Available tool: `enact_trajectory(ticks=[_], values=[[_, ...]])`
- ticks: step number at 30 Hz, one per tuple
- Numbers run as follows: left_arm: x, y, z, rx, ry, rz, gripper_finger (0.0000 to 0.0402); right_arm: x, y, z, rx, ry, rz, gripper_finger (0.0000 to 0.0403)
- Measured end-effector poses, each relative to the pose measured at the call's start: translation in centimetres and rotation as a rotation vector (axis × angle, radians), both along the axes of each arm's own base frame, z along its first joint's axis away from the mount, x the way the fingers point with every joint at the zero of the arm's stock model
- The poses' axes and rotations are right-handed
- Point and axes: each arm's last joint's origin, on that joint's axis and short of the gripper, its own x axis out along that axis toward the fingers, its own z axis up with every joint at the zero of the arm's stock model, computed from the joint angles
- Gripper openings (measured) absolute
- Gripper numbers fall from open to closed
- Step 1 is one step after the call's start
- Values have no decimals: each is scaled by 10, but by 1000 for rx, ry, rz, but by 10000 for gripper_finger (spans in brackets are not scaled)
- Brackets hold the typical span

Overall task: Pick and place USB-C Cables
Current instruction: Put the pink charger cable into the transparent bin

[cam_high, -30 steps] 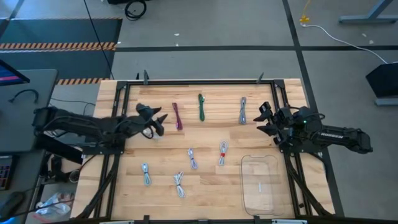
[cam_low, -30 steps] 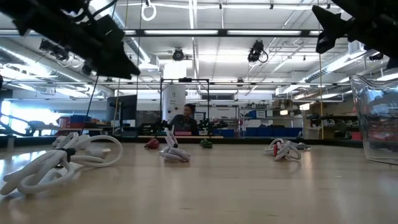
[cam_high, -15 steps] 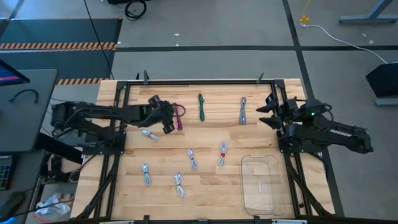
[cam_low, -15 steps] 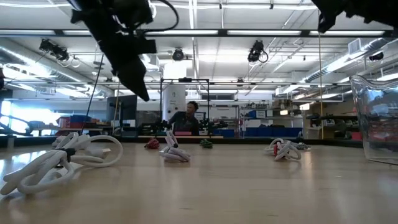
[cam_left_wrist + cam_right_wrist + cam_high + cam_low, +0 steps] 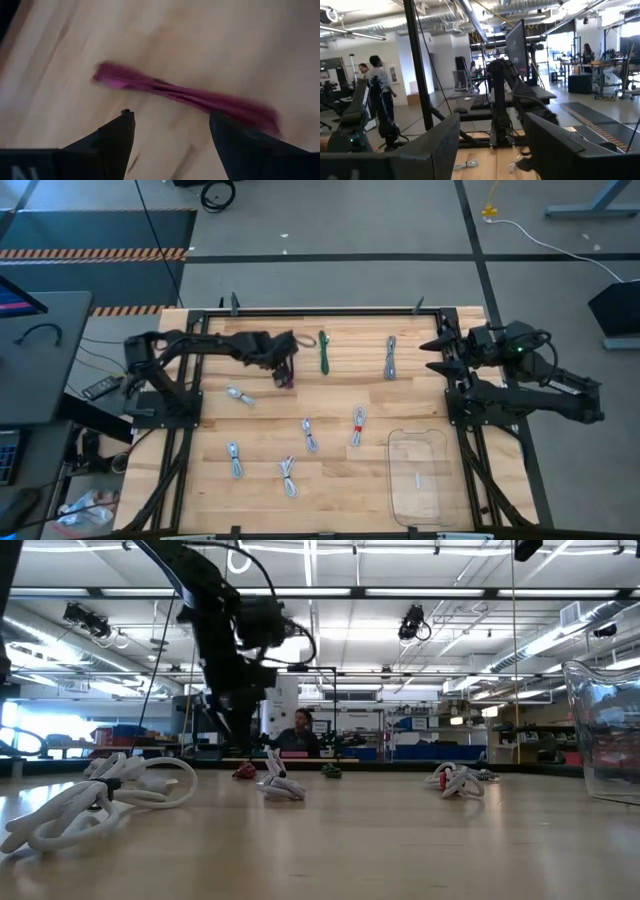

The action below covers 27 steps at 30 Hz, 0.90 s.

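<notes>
Table (image 5: 200, 490): pale wooden planks, visible grain, framed by dark rails.

USB-C cables: short bundles, pinched at the middle by ties, lying apart across the wood. Purple cable (image 5: 286, 368) (image 5: 185, 95), braided, slim, just beneath the left gripper (image 5: 284, 365) (image 5: 170, 132). Green cable (image 5: 324, 352) near it; grey cable (image 5: 390, 357) towards the right side; grey cable with red tie (image 5: 357, 425) at mid-table; further grey-white bundles at (image 5: 239, 395), (image 5: 309, 434), (image 5: 234, 460), (image 5: 289, 477).

Clear plastic tray (image 5: 418, 480): rounded rectangle, glossy, transparent, near the table's right front corner.

Left gripper: dark fingers spread, straddling the purple cable, nothing clasped.

Right gripper (image 5: 437, 356) (image 5: 490, 145): raised at the table's right edge, fingers parted, empty, facing across the table.

Person (image 5: 297, 730): seated far behind the table, just right of the left arm in the low view.

Change: the left gripper, a second earlier left of the purple cable, had moved over it; the right gripper had lifted and turned away from the tray.
</notes>
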Motion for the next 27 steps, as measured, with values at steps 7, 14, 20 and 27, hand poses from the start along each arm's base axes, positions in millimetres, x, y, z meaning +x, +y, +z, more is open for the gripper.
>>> enact_trajectory(ticks=[7, 14, 20, 27], values=[[13, 27, 9, -77, -138, 302, 248, 10, -3, -4, 9, 49, -1, 227], [5, 32, 13, -167, -139, 536, 247, 18, -6, -7, -22, 83, -8, 227], [2, 17, 1, -222, -123, 643, 247, 19, -6, -8, -81, 87, -17, 227], [15, 10, 4, -234, -248, 677, 247, 19, -6, -9, -106, 92, -12, 227]])
